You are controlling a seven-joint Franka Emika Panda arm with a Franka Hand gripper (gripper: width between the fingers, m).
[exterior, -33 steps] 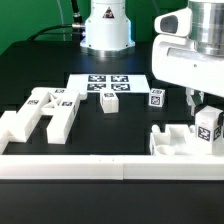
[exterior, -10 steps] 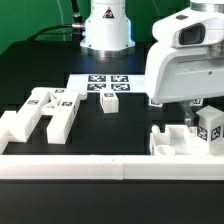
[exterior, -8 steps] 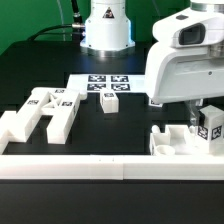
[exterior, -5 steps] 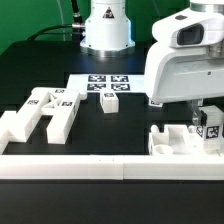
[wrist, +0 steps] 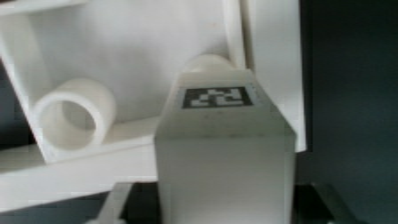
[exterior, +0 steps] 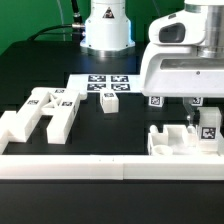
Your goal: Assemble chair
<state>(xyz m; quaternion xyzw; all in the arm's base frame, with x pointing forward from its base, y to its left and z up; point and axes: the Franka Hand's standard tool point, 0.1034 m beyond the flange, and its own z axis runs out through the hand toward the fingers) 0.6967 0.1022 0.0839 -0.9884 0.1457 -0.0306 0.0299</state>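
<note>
Clamping a tagged white post [exterior: 208, 128] at the right edge of the exterior view, the gripper [exterior: 204, 116] holds it upright at the right end of the boxy seat [exterior: 172, 146], lower right. An H-shaped frame [exterior: 40, 112] lies at left. A small peg [exterior: 110, 102] sits just below the marker board [exterior: 104, 82]. The wrist view shows the post filling the centre, beside a round socket [wrist: 71, 115].

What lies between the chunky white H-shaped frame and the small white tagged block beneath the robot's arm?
A small white plastic peg with a black-and-white tag, standing at the marker board's near edge. The exterior view shows it.
</note>
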